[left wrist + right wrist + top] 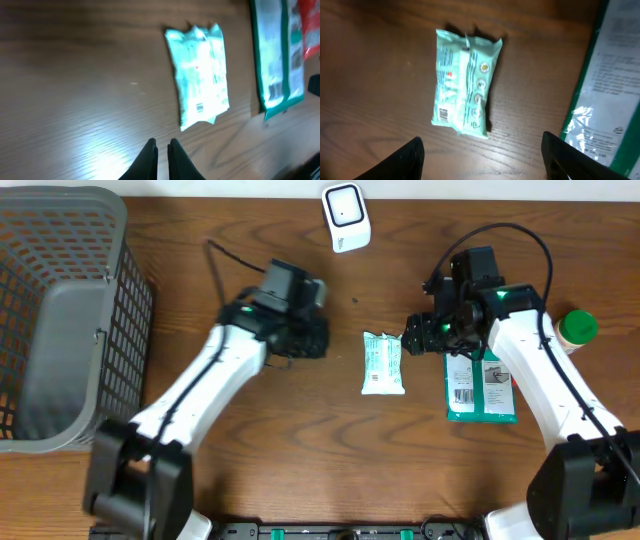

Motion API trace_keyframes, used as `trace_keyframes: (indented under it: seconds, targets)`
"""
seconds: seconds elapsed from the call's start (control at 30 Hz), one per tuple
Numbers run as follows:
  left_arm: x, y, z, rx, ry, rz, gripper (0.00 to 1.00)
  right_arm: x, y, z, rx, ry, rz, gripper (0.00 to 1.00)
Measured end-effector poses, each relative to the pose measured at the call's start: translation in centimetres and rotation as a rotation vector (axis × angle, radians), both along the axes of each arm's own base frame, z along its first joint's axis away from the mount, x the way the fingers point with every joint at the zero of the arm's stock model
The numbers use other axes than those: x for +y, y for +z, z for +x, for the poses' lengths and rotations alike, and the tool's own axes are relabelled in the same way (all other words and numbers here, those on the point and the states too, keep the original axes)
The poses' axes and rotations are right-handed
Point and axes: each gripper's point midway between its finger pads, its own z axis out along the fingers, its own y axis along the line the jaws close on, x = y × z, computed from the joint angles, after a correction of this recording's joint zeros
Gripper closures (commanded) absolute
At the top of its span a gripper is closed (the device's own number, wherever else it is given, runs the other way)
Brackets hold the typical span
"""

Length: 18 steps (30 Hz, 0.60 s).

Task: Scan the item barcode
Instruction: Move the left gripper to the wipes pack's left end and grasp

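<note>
Halfway into the approach, hovering right gripper (481, 152) spread wide by the mint pack (383, 364) lying flat mid-tabletop, left gripper (162, 152) pinched shut and empty beside it, next needing descent, grasp, presentation to far-edge scanner (346, 217).

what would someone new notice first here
A small mint-green plastic packet lies alone in the middle of the brown wooden table, its barcode facing up. A big grey mesh basket fills the left edge, and a white boxy scanner sits at the far edge.
</note>
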Motion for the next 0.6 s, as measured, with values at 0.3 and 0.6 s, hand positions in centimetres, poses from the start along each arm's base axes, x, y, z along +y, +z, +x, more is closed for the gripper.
trace_keyframes:
  seconds: [0.3,0.6]
  targets:
    - [-5.5,-5.1,-2.1,0.045,-0.141,0.025,0.89,2.0,-4.6,0.1,0.127,0.057,0.092,0.41]
    - [-6.6,-7.4,-2.0,0.053,-0.161,0.030,0.89,0.4,-5.9,0.8,0.158,0.004,0.121,0.40]
